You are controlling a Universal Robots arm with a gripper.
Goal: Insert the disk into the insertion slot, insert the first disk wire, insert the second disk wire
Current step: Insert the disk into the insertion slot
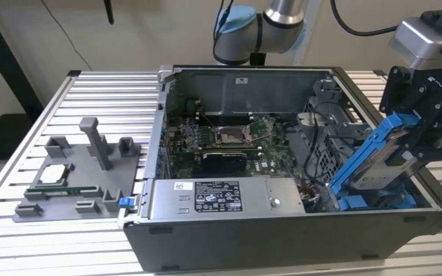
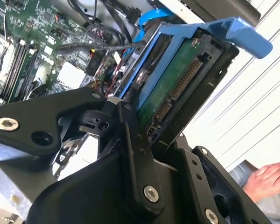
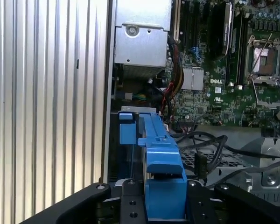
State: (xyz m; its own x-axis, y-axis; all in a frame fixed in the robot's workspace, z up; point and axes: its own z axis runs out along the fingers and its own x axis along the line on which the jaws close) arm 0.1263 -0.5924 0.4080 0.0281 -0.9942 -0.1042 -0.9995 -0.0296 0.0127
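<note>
Pinched in the gripper (image 3: 164,200), the disk (image 1: 388,158) is held tilted above the insertion slot (image 1: 370,202), so its frame (image 1: 357,164) could be jammed askew.

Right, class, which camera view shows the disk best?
The exterior view: the disk shows almost whole, tilted over the open case. The second wrist view shows the disk's circuit-board side close up; the first wrist view shows it edge-on, mostly blue frame.

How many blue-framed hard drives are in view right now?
1: the disk, tilted, held by the gripper at the exterior view's right end of the open computer case. Others may be hidden inside.
</note>
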